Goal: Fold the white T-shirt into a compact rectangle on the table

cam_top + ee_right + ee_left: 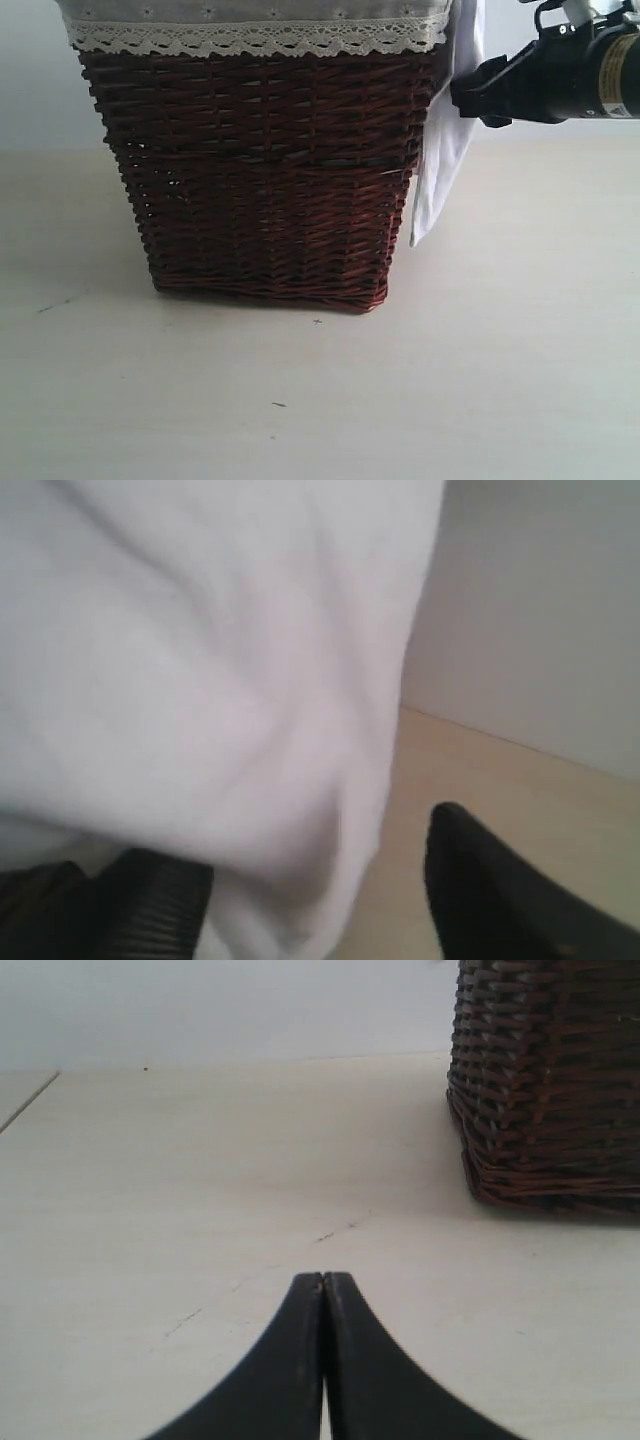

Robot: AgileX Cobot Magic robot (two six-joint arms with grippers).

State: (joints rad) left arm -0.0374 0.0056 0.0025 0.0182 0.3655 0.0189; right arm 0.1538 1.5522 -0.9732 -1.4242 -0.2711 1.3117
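The white T-shirt (440, 170) hangs in a strip down the right side of the wicker basket (260, 170), its lower end above the table (500, 350). My right gripper (470, 98) reaches in from the right at the hanging cloth. In the right wrist view its fingers stand wide apart, so the gripper (320, 880) is open, and blurred white T-shirt cloth (200, 680) drapes over one finger (150, 900) and fills part of the gap. My left gripper (324, 1280) is shut on nothing, well above the table (200, 1180), apart from the basket (550, 1080). The shirt's red print is hidden.
The dark red-brown basket has a grey lace-trimmed liner (250, 35) folded over its rim and stands mid-table. A pale wall (250, 1010) runs behind the table. A few small dark specks (278, 404) mark the table in front of the basket.
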